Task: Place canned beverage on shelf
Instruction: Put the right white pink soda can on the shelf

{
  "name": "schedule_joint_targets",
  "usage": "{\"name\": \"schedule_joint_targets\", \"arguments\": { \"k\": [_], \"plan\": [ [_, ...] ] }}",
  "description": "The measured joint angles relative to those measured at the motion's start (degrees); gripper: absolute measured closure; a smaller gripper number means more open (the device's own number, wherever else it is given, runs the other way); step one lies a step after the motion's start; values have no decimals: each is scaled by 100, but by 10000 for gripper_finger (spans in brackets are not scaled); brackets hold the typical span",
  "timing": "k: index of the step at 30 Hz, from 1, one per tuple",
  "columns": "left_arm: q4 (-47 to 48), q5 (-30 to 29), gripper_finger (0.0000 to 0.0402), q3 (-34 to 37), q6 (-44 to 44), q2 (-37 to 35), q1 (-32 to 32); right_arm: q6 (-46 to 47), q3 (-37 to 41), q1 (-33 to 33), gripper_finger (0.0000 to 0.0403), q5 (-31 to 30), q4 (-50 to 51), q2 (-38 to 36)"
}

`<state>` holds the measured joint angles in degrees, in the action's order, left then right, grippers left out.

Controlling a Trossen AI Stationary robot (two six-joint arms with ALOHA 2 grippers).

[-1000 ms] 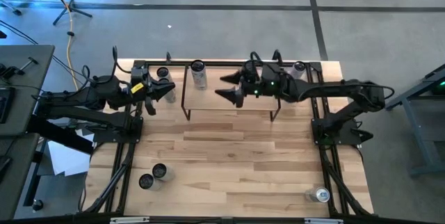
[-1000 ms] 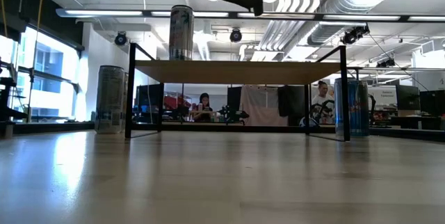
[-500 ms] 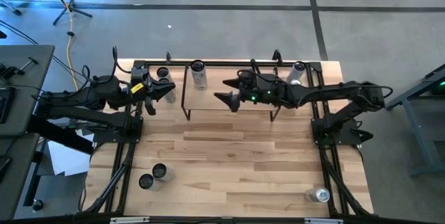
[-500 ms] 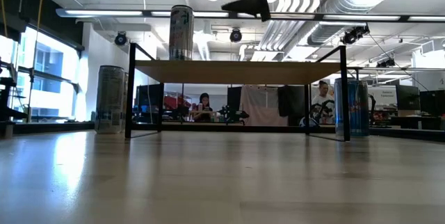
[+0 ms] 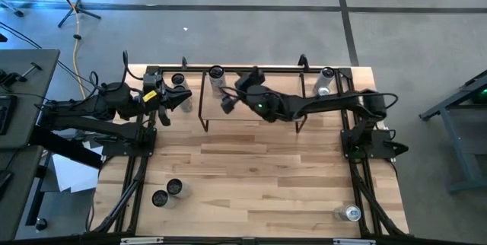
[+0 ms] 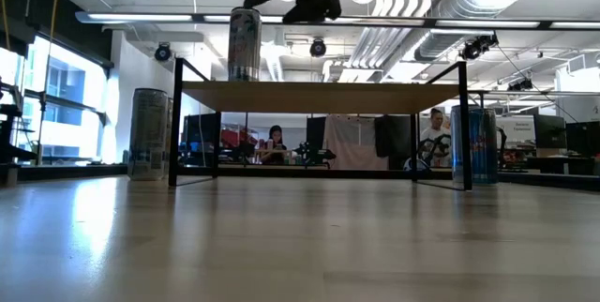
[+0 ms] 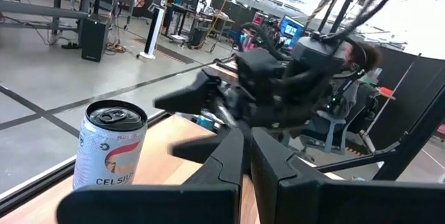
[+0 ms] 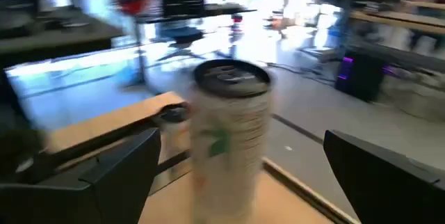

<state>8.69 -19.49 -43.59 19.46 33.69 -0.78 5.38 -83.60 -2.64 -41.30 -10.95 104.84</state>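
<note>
High view, right gripper [image 5: 230, 95] fingers spread beside upright cylindrical can [image 5: 218, 79] on wood-topped shelf [image 5: 262, 117], left gripper [image 5: 184, 100] fingers together.

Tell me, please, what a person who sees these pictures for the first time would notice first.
Probably the right gripper, reaching over the shelf with its fingers spread wide toward the can that stands upright on the shelf's left end. Next, the left gripper waits with its fingers shut beside the shelf, near another can on the table. More cans stand at the table's corners.
</note>
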Motion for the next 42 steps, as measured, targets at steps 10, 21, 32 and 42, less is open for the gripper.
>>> {"name": "schedule_joint_targets", "arguments": {
  "k": [10, 21, 32, 42],
  "plan": [
    [2, 2, 399, 0, 1, 0, 0, 36, -676, -202, 13, 362, -1, 806],
    [7, 2, 399, 0, -8, 0, 0, 553, -661, -235, 46, -56, -47, 854],
    [9, 2, 399, 0, -11, 0, 0, 508, -650, -352, 120, 144, -62, 1029],
    [9, 49, 399, 1, 42, 0, 0, 507, -650, -508, 138, 612, -139, 1031]
  ]
}}
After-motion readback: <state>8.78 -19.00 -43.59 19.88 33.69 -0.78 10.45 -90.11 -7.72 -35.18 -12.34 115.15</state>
